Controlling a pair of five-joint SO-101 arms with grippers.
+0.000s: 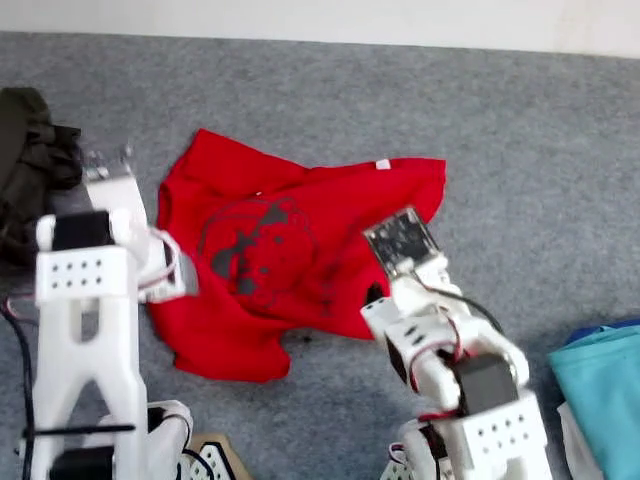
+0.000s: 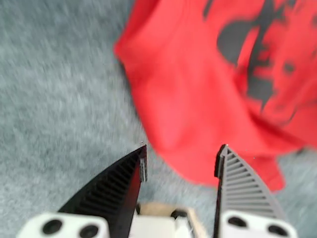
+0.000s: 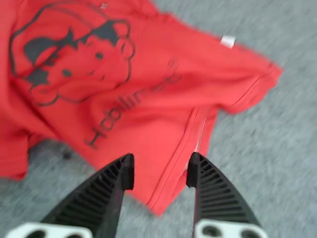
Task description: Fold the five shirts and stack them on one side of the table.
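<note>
I've got the red shirt [image 1: 290, 250] lying rumpled, print up, mid counter [image 1: 540, 150], left gripper [image 2: 183, 153] released above one edge, right gripper [image 3: 162, 163] released above the opposite hem, teal shirt [image 1: 600, 380] at the counter's edge.

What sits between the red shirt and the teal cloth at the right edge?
In the high view, the right arm and bare grey table separate the red shirt from the teal cloth.
</note>
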